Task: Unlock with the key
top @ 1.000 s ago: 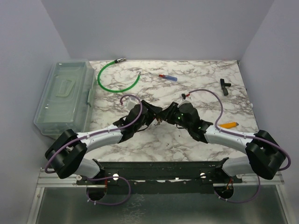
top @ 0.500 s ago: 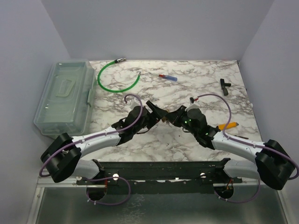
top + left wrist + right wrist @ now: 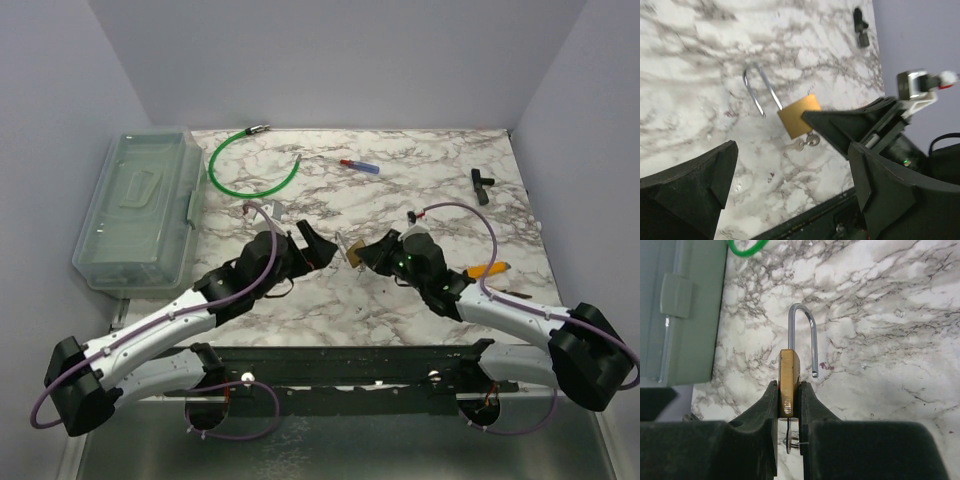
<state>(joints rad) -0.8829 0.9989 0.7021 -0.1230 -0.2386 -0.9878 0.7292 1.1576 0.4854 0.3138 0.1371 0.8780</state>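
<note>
My right gripper [image 3: 789, 397] is shut on the brass padlock [image 3: 789, 377]. The steel shackle [image 3: 805, 335] stands swung open, one leg free of the body. The key [image 3: 788, 437] sits in the keyhole at the lock's underside, with its ring beside it. In the left wrist view the padlock [image 3: 799, 116] hangs from the right gripper's fingers [image 3: 840, 127], and the key [image 3: 804, 143] pokes out below. My left gripper [image 3: 790, 180] is open and empty, a short way back from the lock. In the top view the padlock [image 3: 352, 251] sits between the left gripper [image 3: 312, 247] and the right gripper [image 3: 372, 253].
A clear plastic box [image 3: 140, 205] stands at the table's left edge. A green cable [image 3: 245, 170], a red-and-blue tool [image 3: 358, 166] and a black fitting [image 3: 481, 184] lie at the back. An orange object [image 3: 489, 268] lies by the right arm.
My left gripper has let go of the key and drawn back to the left, jaws open. The right gripper still holds the padlock, whose shackle is open.
</note>
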